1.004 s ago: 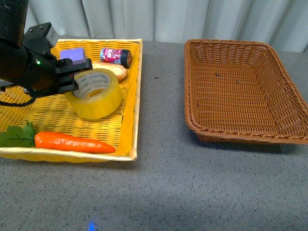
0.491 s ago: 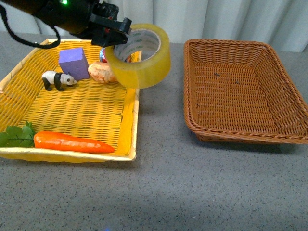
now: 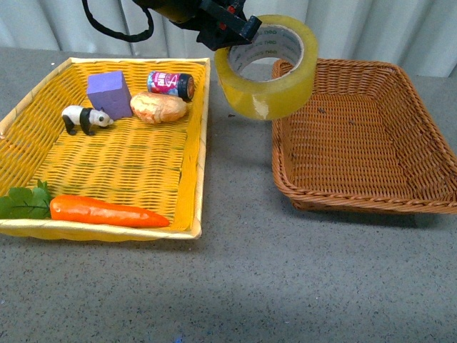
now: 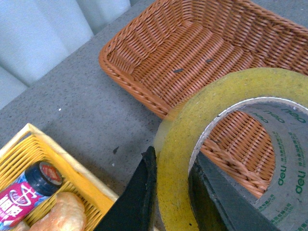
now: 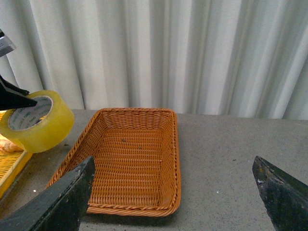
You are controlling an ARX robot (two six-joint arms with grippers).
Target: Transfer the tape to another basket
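The left gripper [image 3: 240,28] is clamping the wall of the wide roll of translucent yellowish packing tape [image 3: 268,80]. In the left wrist view the left gripper [image 4: 174,161] is showing one dark finger [image 4: 142,197] pressing on the roll's yellow outer face and the other sitting inside the ring against the white printed core. The tape [image 4: 202,103] is hanging in the air from that grip, tilted, with its open centre facing up and towards the front camera.

In the front view, the roll is sitting in front of the left rim of the brown rectangular woven wicker basket [image 3: 287,168], between it and the shallow bright yellow woven tray [image 3: 201,143]. In the wrist view the brown rim [image 4: 144,94] is passing under the ring. From the right wrist view the tape [image 5: 41,126] is floating just beside the left wall of the brown basket [image 5: 130,210], touching nothing but the gripper.

The right gripper [image 5: 173,166] is hanging with its two dark fingers [image 5: 65,197] spread wide apart, gripping nothing, well away from the roll.

Inside the yellow tray, a purple block [image 3: 108,93], a small panda figure [image 3: 84,118], a small printed can [image 3: 171,83], a tan bread roll [image 3: 158,107] and an orange carrot [image 3: 107,211] are lying. Everything is resting on a grey speckled tabletop [image 3: 285,286].
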